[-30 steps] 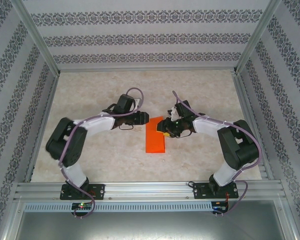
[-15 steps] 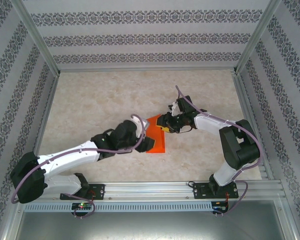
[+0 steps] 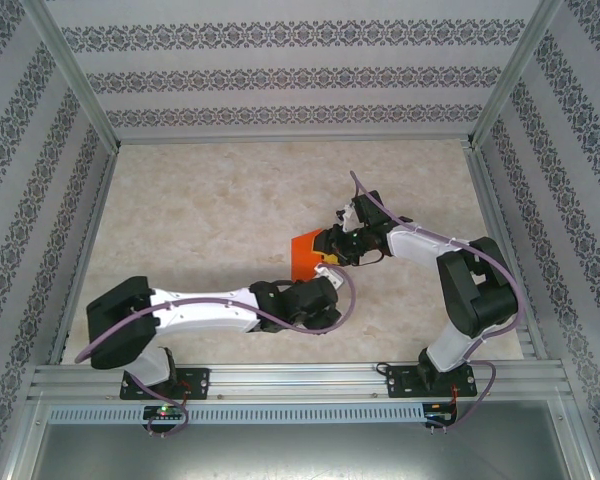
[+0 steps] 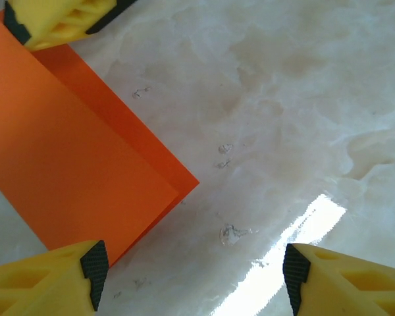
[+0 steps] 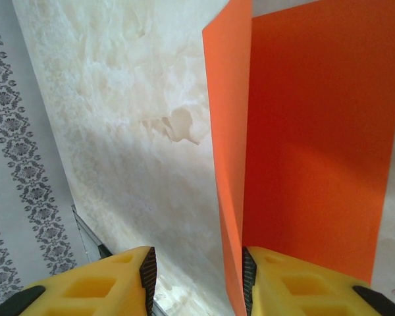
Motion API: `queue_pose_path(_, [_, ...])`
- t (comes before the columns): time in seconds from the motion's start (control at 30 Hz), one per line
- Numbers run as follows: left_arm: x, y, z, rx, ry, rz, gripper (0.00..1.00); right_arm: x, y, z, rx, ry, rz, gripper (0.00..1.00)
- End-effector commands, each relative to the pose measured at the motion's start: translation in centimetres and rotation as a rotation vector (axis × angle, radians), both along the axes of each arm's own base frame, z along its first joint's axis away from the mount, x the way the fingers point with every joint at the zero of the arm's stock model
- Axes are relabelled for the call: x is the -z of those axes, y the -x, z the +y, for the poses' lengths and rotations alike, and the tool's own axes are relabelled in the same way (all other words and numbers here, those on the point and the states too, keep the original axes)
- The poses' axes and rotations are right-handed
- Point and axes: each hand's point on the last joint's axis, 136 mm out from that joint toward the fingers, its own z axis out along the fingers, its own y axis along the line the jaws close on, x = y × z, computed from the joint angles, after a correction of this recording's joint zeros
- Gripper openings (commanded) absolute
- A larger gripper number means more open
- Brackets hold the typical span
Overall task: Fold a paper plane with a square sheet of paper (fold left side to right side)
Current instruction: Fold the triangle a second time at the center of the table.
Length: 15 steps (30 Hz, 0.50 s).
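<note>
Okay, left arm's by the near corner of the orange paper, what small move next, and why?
Probably lower the open left gripper onto the corner of the orange paper to pin it: its layers sit offset, and one flap stands raised beside the right gripper.

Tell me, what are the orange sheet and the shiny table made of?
The square sheet of paper looks like thin, matte orange paper: it keeps a sharp crease and one flap stands up. The table seems polished marble or marble-look laminate, I can't tell which: cloudy veins, bright glare.
</note>
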Motion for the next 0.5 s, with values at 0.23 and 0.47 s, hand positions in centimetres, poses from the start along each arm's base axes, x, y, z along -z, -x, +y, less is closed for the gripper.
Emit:
queue_pose_path(0.23, [1.8,-2.0,1.6,-0.117,-0.27,-0.116,0.81,-0.2,-0.5,0.1,-0.006,-0.003,0.015,0.41])
queue_pose_path(0.47, [2.4,-2.7,1.7,-0.13,-0.326,-0.148,0.79,-0.1,-0.4,0.1,-0.008,0.003,0.016,0.41])
